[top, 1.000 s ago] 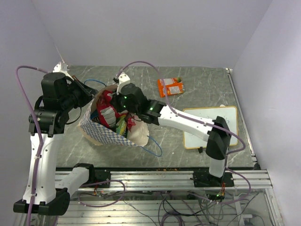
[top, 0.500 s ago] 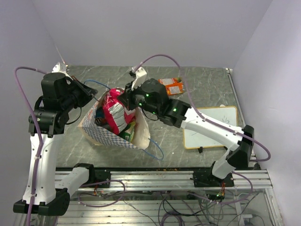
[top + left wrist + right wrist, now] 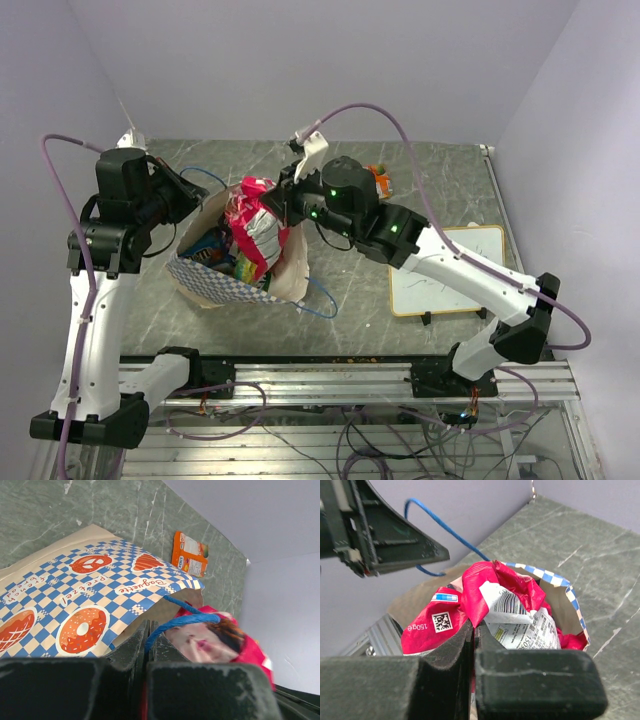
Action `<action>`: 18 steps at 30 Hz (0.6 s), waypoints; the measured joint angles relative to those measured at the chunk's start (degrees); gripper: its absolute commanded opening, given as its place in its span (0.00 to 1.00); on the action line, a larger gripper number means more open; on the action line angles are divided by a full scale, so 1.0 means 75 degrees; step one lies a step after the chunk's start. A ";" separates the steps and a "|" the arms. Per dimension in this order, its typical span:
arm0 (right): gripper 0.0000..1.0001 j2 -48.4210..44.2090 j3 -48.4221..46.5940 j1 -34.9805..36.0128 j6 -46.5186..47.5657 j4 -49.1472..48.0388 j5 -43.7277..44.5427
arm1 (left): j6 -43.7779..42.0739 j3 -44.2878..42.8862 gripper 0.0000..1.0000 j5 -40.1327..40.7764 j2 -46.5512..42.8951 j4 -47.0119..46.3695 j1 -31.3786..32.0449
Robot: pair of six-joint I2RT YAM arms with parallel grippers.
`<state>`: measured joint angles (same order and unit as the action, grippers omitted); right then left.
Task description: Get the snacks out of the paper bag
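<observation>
The right end effector [image 3: 474, 626], clenched on the crumpled top of a red-and-white snack packet [image 3: 427, 625], holds it half out of the paper bag [image 3: 215, 282], whose blue handle [image 3: 182, 621] the left end effector [image 3: 148, 630] pinches, probably steadying it on the surface [image 3: 430, 180].

- Left gripper [image 3: 148, 635]: fingers out of focus and cut by the lower edge; the end of the blue string handle [image 3: 185, 621] vanishes between them.
- Right gripper [image 3: 474, 632]: fingers blurred, covering the lower part of the red-and-white packet [image 3: 495, 605].
- Orange packet [image 3: 379, 178], far right: mostly behind the right arm in the top view.
- Packets [image 3: 212, 248] inside the paper bag [image 3: 215, 285]: a blue one largely in view, beside a green-yellow one.
</observation>
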<state>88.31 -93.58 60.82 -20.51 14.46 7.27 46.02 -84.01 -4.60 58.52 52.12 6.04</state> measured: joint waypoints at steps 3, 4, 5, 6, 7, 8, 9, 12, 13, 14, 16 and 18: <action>0.00 -0.0032 -0.0350 0.0000 0.0219 0.0064 0.0149 | -0.0047 0.0000 0.07 0.0067 0.0032 0.0006 0.0000; 0.00 -0.0070 -0.0417 0.0000 0.0291 0.0055 0.0204 | -0.0061 0.0000 0.07 0.0079 0.0032 0.0006 0.0000; 0.00 -0.0146 -0.0466 0.0000 0.0391 0.0038 0.0297 | -0.0079 0.0000 0.07 0.0096 0.0029 0.0006 0.0000; 0.00 -0.0230 -0.0510 0.0000 0.0498 0.0023 0.0408 | -0.0087 0.0000 0.07 0.0108 0.0029 0.0006 0.0000; 0.00 -0.0318 -0.0560 0.0000 0.0612 0.0000 0.0516 | -0.0099 0.0000 0.07 0.0111 0.0029 0.0006 0.0000; 0.00 -0.0408 -0.0629 0.0000 0.0740 -0.0035 0.0627 | -0.0105 0.0000 0.07 0.0111 0.0029 0.0006 0.0000; 0.00 -0.0469 -0.0697 0.0000 0.0863 -0.0070 0.0726 | -0.0108 0.0000 0.07 0.0111 0.0029 0.0006 0.0000; 0.00 -0.0635 -0.0991 -0.0020 0.1335 -0.0306 0.1113 | -0.0111 0.0000 0.07 0.0111 0.0029 0.0003 0.0000; 0.00 -0.0662 -0.1070 -0.0041 0.1480 -0.0393 0.1236 | -0.0111 0.0000 0.07 0.0111 0.0032 0.0003 0.0000; 0.00 -0.0679 -0.1157 -0.0076 0.1699 -0.0522 0.1419 | -0.0117 0.0000 0.07 0.0108 0.0032 0.0003 0.0000; 0.00 -0.0694 -0.1236 -0.0178 0.2066 -0.0720 0.1711 | -0.0146 0.0000 0.07 0.0102 0.0035 0.0000 0.0000; 0.00 -0.0699 -0.1221 -0.0399 0.2506 -0.0871 0.1923 | -0.0192 0.0000 0.07 0.0099 0.0041 0.0000 0.0000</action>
<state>83.07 -102.74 57.82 -1.72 7.92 21.69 44.58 -84.01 -3.86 58.83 52.12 6.04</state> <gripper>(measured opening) 0.007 0.081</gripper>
